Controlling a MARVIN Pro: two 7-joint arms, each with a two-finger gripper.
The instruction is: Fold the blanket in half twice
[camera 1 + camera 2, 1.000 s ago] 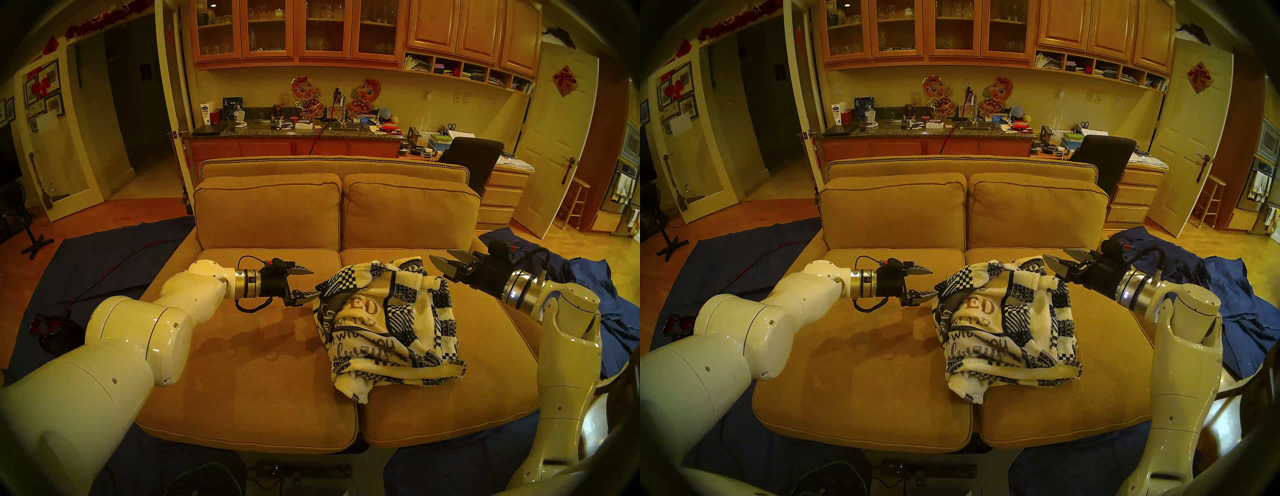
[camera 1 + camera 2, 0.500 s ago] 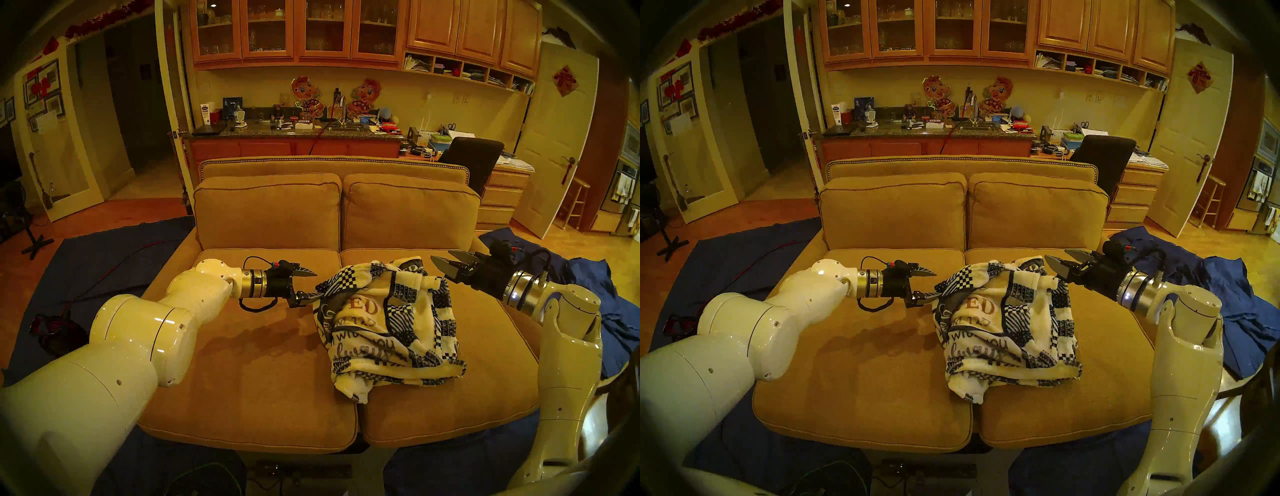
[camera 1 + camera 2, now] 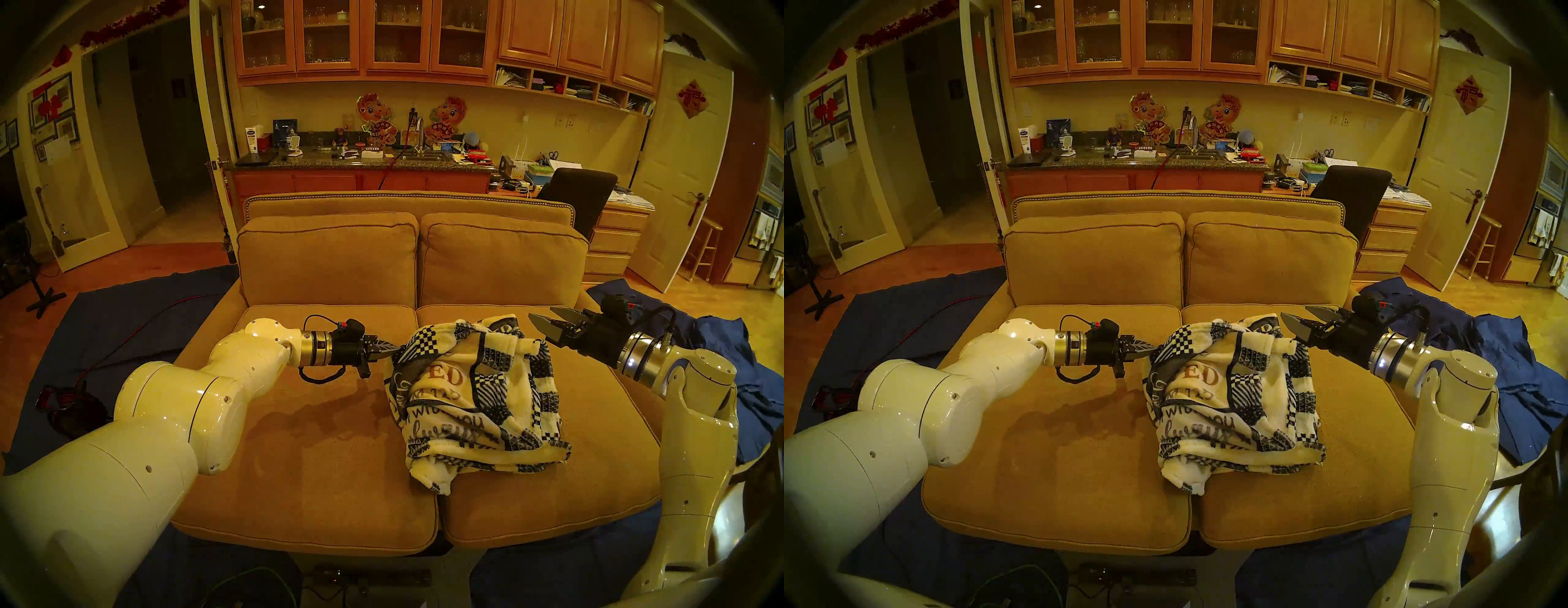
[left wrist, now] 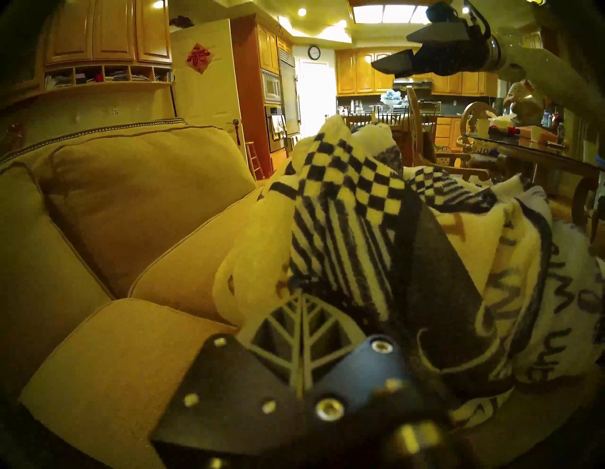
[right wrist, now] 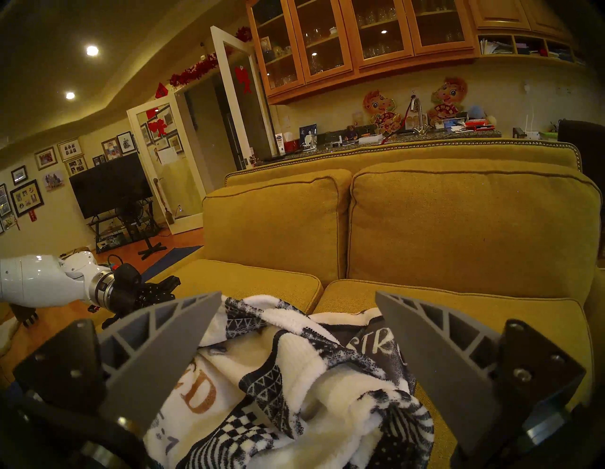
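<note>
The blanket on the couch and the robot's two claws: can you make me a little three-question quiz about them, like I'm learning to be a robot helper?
1. True or false: the blanket lies spread flat over both seat cushions of the couch.
2. Which gripper is shut on the blanket's edge? A) left gripper B) right gripper C) both
3. Fill in: the pinched bit of blanket has stripes, right next to a ______ patch.

Key
1. False: it sits in a crumpled heap, mostly on one seat cushion.
2. A: the right gripper's jaws are open, with no cloth between them.
3. Checkered.
</note>
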